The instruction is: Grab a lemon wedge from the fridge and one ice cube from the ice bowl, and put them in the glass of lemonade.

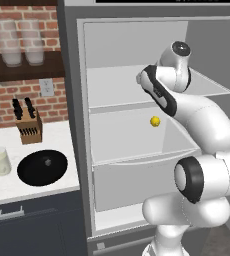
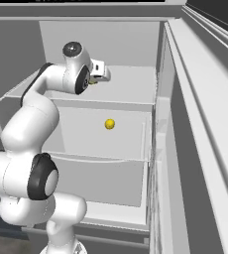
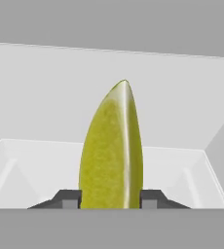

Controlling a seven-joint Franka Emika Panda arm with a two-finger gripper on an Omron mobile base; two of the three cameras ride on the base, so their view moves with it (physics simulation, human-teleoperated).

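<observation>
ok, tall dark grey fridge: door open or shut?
Open. The tall dark grey fridge shows its white shelved inside, a small round yellow ball on a shelf, and the arm reaching in.

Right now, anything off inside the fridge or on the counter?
Nothing spilled or damaged. The fridge stands open, with a small yellow ball loose on its middle shelf. The lemon wedge sits point-out between the claw fingertips. The ice bowl and glass of lemonade sit upright on the counter.
</observation>
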